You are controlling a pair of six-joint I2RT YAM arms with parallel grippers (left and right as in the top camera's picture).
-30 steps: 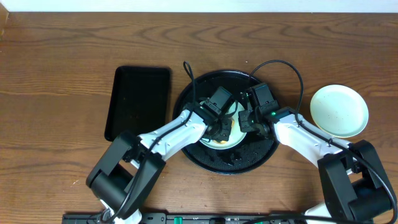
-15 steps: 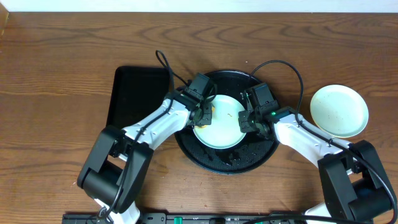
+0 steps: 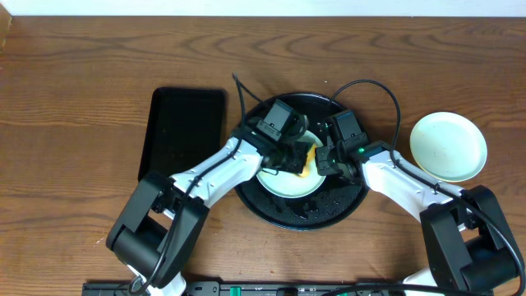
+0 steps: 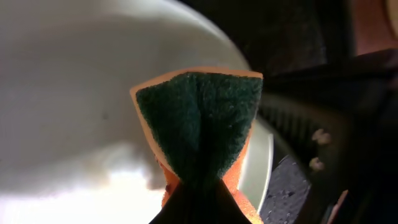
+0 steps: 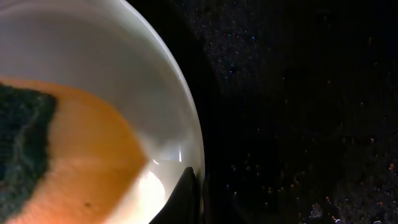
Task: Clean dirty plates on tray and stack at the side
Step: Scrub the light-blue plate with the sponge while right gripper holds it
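A pale plate lies on the round black tray. My left gripper is shut on an orange sponge with a green scouring face, pressed on the plate's right part. The left wrist view shows the sponge folded between the jaws over the plate. My right gripper is shut on the plate's right rim; the right wrist view shows its finger clamping the rim, with the sponge close by. A second pale aqua plate lies on the table to the right.
A smaller rectangular black tray lies left of the round tray. The round tray's floor is speckled with crumbs or drops. Cables loop over the tray's far rim.
My left gripper swung with the sponge from the plate's middle to its left edge, then back across to the right part. The right gripper and the plate stayed put.
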